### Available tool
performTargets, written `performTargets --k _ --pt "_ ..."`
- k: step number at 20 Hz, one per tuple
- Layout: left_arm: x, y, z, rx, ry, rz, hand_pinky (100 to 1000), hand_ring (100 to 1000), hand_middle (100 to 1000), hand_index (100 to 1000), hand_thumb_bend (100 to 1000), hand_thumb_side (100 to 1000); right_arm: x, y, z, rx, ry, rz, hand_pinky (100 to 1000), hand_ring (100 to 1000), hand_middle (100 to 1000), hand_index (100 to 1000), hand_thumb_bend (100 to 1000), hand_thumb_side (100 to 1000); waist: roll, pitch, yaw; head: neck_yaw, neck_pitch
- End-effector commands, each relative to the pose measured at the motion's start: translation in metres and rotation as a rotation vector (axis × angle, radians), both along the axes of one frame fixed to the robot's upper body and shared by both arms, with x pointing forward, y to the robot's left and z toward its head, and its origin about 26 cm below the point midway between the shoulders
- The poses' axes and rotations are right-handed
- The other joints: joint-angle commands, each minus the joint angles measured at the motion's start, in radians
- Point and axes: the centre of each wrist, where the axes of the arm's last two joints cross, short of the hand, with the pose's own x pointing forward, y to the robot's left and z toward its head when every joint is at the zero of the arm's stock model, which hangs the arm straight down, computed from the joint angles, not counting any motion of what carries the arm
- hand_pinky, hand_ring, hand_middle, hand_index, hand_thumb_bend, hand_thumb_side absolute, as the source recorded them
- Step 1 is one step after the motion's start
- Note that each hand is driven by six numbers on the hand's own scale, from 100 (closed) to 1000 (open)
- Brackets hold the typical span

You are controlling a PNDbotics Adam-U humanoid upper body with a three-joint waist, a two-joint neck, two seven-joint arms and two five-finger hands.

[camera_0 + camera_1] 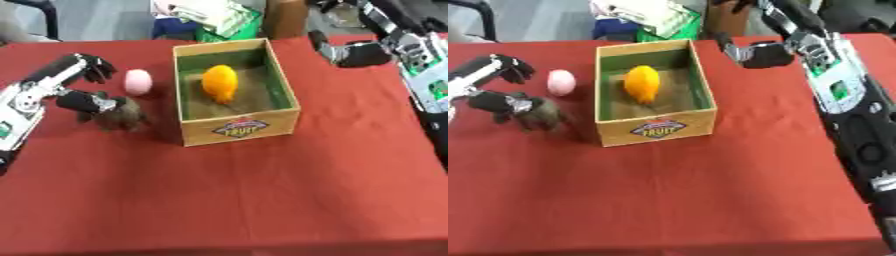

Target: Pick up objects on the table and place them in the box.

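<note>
At the left edge of the frame the left hand [83, 82] comes in over the red tablecloth [262, 200], its upper fingers [98, 67] curled above and its thumb reaching down to a dark brown, lumpy object [122, 116] in the left middle; only the thumb is at that object, on its left side, and the hand does not pinch it. Just above and right of the brown object, in the upper left, a pale pink rounded object [137, 81] lies on the cloth, near the curled fingers yet apart from them, and just beside the left wall of the box. The cardboard box [239, 131] stands in the upper centre, open at the top, with a green lining inside and a fruit label on its near wall. An orange, egg-shaped object [220, 83] lies inside it, towards the middle of the floor. At the upper right the right hand [754, 52] hangs past the far right corner of the box, well apart from it, its fingers curled inward and holding nothing.
</note>
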Motion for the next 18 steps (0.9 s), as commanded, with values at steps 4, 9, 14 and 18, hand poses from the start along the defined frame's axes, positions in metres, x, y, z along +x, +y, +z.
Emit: performTargets --k 4,9,14,18 --pt "0.008 -0.003 -0.017 0.222 -0.053 0.016 657 504 471 650 227 237 -0.004 -0.007 0.017 -0.002 -0.014 0.009 655 802 738 814 131 428 0.0 -0.015 -0.005 0.004 0.005" --pt "0.011 0.001 -0.022 0.24 -0.16 0.041 574 323 257 471 100 215 -0.004 -0.008 0.016 -0.003 -0.003 0.005 655 802 737 814 124 424 0.004 -0.017 -0.009 0.002 0.006" --pt "0.011 0.009 -0.002 0.19 -0.277 0.079 541 247 170 398 100 223 -0.005 -0.01 0.015 -0.004 0.002 0.001 655 802 737 813 121 424 0.007 -0.02 -0.013 0.0 0.006" --pt "0.013 0.014 0.036 0.136 -0.391 0.122 538 234 155 389 100 227 -0.005 -0.01 0.013 -0.008 0.009 0.002 655 802 737 813 116 424 0.009 -0.026 -0.017 0.004 0.006"
